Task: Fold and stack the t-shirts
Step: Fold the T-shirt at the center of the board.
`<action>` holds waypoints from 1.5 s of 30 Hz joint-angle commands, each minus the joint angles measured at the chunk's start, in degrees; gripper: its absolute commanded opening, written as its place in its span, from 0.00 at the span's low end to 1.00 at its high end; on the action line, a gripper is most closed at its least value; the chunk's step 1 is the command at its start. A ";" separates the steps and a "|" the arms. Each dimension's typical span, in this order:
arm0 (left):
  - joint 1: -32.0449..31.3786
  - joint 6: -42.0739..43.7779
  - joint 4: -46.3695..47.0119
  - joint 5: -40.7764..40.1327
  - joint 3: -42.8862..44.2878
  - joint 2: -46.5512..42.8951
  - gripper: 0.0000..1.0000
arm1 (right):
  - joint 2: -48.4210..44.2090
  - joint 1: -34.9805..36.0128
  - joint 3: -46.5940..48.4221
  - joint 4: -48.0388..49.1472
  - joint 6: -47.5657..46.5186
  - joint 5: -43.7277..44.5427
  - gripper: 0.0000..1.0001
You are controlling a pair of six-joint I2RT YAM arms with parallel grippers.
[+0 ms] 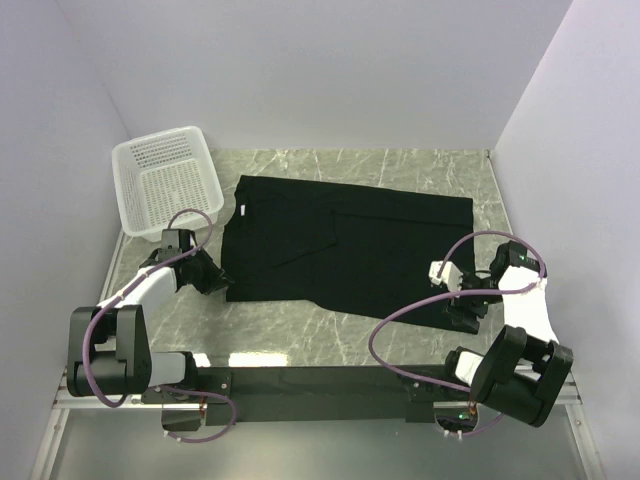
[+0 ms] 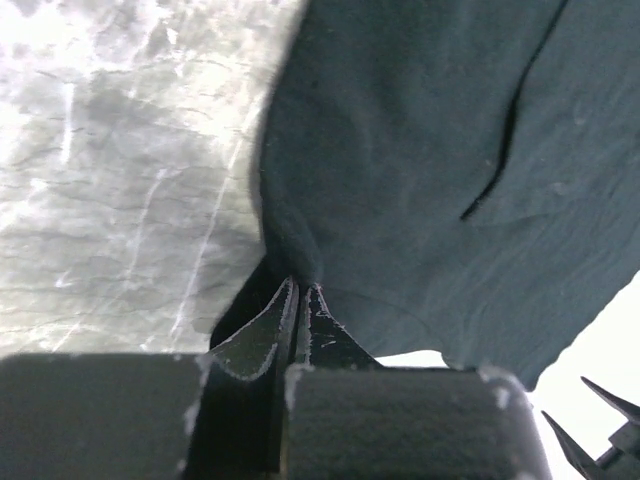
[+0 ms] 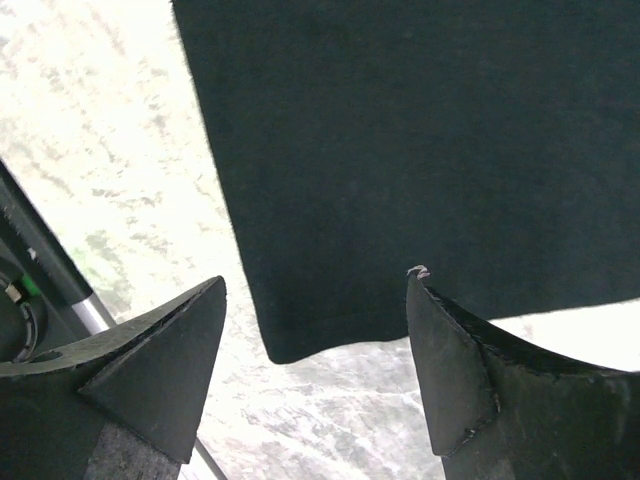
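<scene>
- I had one black t-shirt point(image 1: 345, 245) lying flat in the middle of the marble table point(image 1: 300, 340), partly doubled over on itself. A white basket point(image 1: 125, 190) stood off at its ten o'clock.
- The left gripper point(image 2: 300, 292) sat at the shirt's eight o'clock corner, jaws pinched tight on a small pucker of the hem. The cloth rose a little into the fingertips.
- The right gripper point(image 3: 316, 280) hung over the four o'clock corner with its jaws wide. One finger was over bare table and the other over cloth, so that corner lay between them, not yet gripped.
- I judged this to be the start of a fold: one near corner taken, the other lined up.
- The next move called for the right jaws to drop and close on their corner. Both arms would then need to lift together and carry the near edge toward twelve o'clock, held level so the soft cotton landed without bunching.
</scene>
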 commanded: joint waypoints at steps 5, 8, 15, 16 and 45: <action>0.07 0.22 2.53 3.58 1.81 -0.13 0.01 | 3.43 2.05 0.30 -0.90 -4.02 2.58 0.77; 0.15 0.39 2.18 4.28 2.86 0.05 0.01 | 3.79 5.20 -1.54 2.87 -2.00 4.86 0.75; 0.15 0.92 0.68 5.51 4.09 -0.39 0.01 | 5.28 9.78 -3.48 9.47 2.48 7.50 0.72; 0.15 1.09 0.68 5.69 4.27 -0.39 0.01 | 5.19 10.14 -3.83 9.83 3.01 7.94 0.71; 0.33 1.53 2.35 8.68 2.86 1.54 0.01 | -2.63 15.32 -10.95 11.75 9.86 18.75 0.63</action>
